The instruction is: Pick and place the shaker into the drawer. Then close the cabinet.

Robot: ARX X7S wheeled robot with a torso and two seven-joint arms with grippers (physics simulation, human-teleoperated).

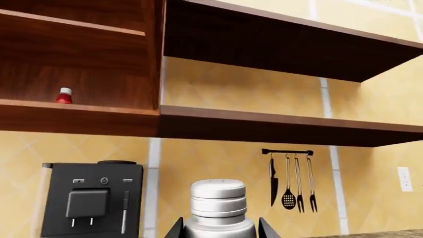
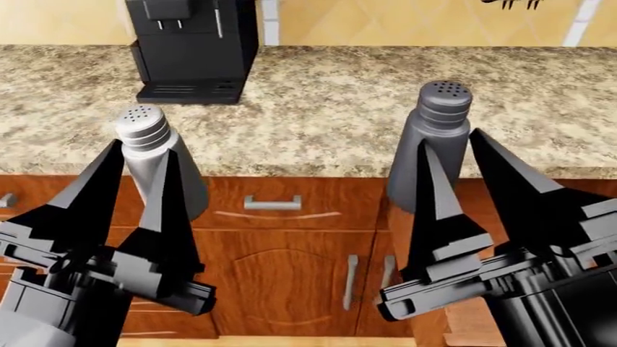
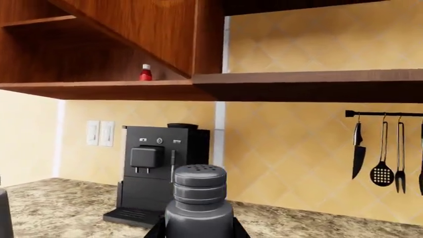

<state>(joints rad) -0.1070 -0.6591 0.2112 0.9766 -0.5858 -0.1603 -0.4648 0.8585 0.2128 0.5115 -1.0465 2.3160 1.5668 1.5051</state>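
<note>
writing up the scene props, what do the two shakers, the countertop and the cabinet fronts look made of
Light shaker in the left gripper: pale grey, smooth, likely brushed metal. Dark shaker in the right gripper: charcoal, matte, metal or plastic, unclear. Countertop: speckled beige, looks like granite. Cabinet fronts: reddish-brown glossy wood with visible grain and silver handles.
</note>
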